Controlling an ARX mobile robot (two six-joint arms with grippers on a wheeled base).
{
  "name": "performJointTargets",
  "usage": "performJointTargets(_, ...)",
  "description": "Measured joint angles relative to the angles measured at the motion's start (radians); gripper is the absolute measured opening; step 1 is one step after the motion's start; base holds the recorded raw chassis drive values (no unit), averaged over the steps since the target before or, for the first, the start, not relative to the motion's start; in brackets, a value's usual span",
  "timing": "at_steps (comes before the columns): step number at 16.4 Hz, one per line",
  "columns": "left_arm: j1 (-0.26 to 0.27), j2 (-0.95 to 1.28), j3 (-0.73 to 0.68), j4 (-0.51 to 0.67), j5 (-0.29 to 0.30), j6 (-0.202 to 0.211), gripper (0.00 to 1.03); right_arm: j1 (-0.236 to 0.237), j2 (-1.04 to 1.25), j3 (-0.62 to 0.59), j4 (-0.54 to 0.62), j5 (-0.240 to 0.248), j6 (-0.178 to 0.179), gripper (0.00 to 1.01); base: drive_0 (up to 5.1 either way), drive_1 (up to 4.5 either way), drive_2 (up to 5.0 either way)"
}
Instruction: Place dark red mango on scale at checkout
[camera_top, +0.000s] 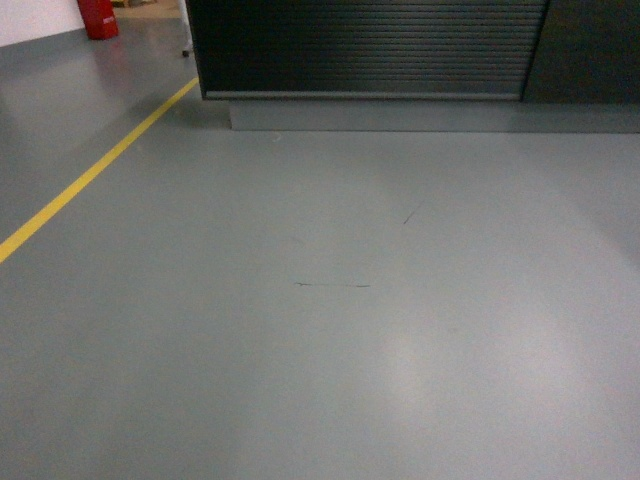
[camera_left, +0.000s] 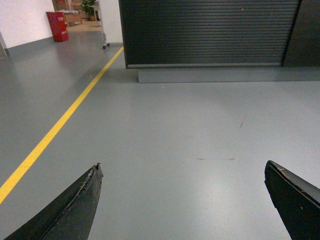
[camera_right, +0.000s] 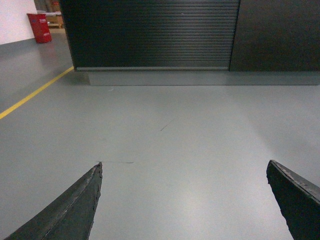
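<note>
The checkout (camera_top: 370, 50) shows ahead as a dark counter with a ribbed slatted front on a grey plinth; it also appears in the left wrist view (camera_left: 210, 32) and the right wrist view (camera_right: 150, 32). Its top is out of view, and so are the dark red mango and the scale. My left gripper (camera_left: 182, 167) is open over bare grey floor with nothing between its black fingers (camera_left: 80, 205). My right gripper (camera_right: 184, 165) is open as well, empty, its fingers (camera_right: 75, 205) wide apart. Neither gripper shows in the head view.
A yellow floor line (camera_top: 90, 175) runs diagonally at the left toward the counter's corner. A red object (camera_top: 98, 18) stands at the far left by a white wall. A plain dark panel (camera_top: 590, 50) adjoins the counter's right. Grey floor (camera_top: 330, 320) lies between me and the counter.
</note>
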Motion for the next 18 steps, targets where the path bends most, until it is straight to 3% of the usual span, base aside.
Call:
performJointTargets(9, 0.0, 0.0, 0.0, 0.0, 0.0, 0.0, 0.98, 0.0, 0.0, 0.0, 0.0, 0.0, 0.0, 0.98, 0.0, 0.0, 0.0)
performJointTargets(18, 0.0, 0.0, 0.0, 0.002, 0.0, 0.0, 0.98, 0.0, 0.0, 0.0, 0.0, 0.0, 0.0, 0.98, 0.0, 1.12, -1.1)
